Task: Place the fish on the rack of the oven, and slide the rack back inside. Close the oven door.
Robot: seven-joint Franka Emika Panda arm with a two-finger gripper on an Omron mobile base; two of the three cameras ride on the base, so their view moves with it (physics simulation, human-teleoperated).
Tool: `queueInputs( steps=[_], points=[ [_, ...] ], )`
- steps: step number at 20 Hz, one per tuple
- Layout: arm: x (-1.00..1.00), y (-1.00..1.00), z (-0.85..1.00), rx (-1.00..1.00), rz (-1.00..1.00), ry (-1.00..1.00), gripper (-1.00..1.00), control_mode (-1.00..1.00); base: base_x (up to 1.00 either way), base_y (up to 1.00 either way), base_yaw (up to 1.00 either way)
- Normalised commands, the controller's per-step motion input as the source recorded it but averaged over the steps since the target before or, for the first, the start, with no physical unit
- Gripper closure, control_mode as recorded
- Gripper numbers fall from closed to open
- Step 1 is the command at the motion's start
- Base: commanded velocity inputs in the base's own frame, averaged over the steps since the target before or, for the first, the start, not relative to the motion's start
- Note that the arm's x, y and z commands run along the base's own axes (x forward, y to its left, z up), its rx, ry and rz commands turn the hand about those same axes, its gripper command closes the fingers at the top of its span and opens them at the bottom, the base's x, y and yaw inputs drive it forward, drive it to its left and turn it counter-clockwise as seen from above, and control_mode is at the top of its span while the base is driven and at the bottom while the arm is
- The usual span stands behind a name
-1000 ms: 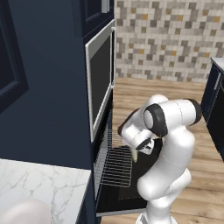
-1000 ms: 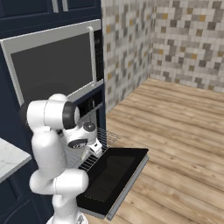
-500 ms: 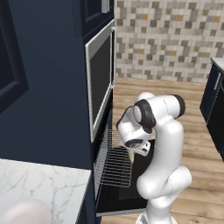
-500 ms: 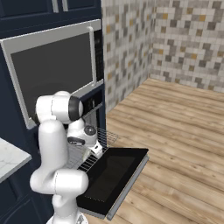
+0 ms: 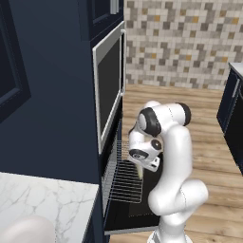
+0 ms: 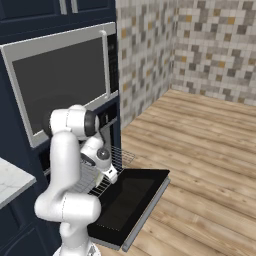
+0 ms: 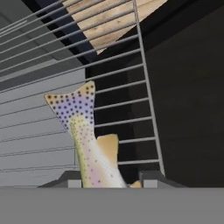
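The gripper (image 7: 106, 183) clenched the fish (image 7: 89, 142) above the pulled-out rack (image 7: 131, 87), near its front edge. Judging by this, setting it down, sliding the rack into the oven (image 5: 110, 156) and shutting the door (image 6: 127, 205) all remained.

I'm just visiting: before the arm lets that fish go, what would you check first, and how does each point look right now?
1. Fish held between the gripper fingertips: ok.
2. Rack pulled out of the oven: ok.
3. Oven door dropped fully open: ok.
4. Fish hanging over the rack's bars, not over the door: ok, near the rack's outer edge.
5. Fish touching the bars: cannot tell.
6. Rack bare where the fish would land: ok.
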Motion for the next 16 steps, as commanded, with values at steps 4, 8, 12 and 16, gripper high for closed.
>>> queueInputs(
  steps=[4, 8, 12, 16],
  points=[
    [0.31, 0.03, -0.24, 0.0, 0.0, 0.0, 1.0, -1.0, 0.0, 0.0, 0.0],
    [0.28, 0.03, -0.23, 0.0, 0.0, 0.0, 1.0, -1.0, 0.0, 0.0, 0.0],
    [0.26, 0.03, -0.22, 0.0, 0.0, 0.0, 1.0, -1.0, 0.0, 0.0, 0.0],
    [0.28, 0.02, -0.25, 0.0, 0.0, 0.0, 1.0, -1.0, 0.0, 0.0, 0.0]
  ],
)
